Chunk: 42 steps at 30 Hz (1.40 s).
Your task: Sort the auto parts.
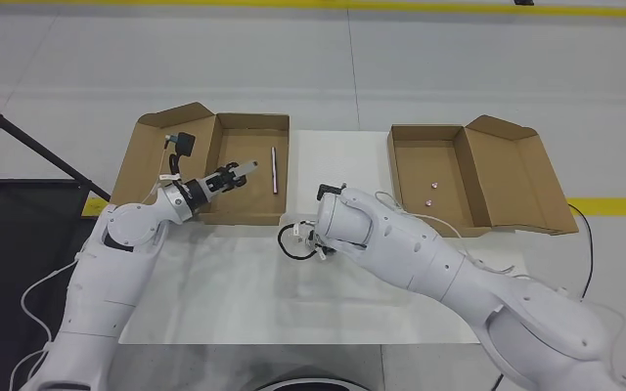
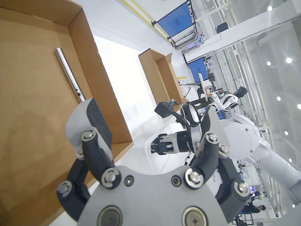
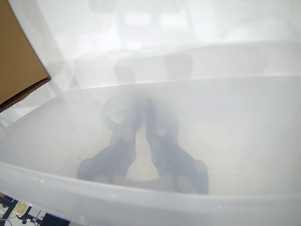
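Slim shiny silver metal rod (image 1: 275,169) lies flat in left brown cardboard box (image 1: 249,137), by its right wall, long axis near-to-far. Your left gripper (image 1: 245,171) spread beside it; your right gripper (image 3: 142,111) pressed together.

Pale grey floor (image 1: 98,59), yellow line (image 1: 602,206), blue partition panels (image 2: 176,21), round ceiling lights (image 2: 288,60).

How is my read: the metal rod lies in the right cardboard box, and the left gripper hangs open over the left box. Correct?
No. The metal rod lies in the left cardboard box, not the right one, as the top view shows. The left gripper does hang open over that left box.
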Available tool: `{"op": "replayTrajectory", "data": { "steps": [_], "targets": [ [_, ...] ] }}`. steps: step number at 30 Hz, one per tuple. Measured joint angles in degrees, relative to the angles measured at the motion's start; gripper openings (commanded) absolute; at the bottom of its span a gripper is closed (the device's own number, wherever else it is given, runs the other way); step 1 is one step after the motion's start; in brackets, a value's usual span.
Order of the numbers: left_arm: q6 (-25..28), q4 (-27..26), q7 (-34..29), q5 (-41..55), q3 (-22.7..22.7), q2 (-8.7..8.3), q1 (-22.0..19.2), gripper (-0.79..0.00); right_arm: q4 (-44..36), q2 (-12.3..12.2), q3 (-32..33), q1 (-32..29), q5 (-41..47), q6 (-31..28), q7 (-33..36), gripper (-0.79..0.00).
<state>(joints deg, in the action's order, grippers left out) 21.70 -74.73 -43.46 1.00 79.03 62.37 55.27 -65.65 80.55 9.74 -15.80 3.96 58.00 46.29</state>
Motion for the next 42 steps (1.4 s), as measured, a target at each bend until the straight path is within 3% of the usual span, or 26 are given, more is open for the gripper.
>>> {"op": "replayTrajectory", "data": {
  "steps": [9, 23, 37, 42],
  "targets": [
    [-0.1, 0.5, 0.0, 0.0, -0.8, -0.03, -0.7, 0.0, -7.1, -3.6, 1.1, 1.7, 0.6, 0.0, 0.0, -0.785],
    [0.2, 0.0, 0.6, 2.4, 2.3, -0.79, 1.1, 0.0, -30.8, -15.1, 12.2, -4.8, -10.3, -8.2, -5.4, -0.785],
    [-0.1, -0.2, 0.8, 2.7, 2.3, -0.8, 1.4, 0.0, -31.1, -15.3, 12.7, -5.3, -10.3, -8.4, -5.8, -0.785],
    [-1.4, -1.8, 1.4, 6.0, 2.2, -0.65, 1.8, 0.0, -29.0, -13.9, 13.1, -5.7, -10.4, -13.1, -8.3, -0.785]
  ]
}}
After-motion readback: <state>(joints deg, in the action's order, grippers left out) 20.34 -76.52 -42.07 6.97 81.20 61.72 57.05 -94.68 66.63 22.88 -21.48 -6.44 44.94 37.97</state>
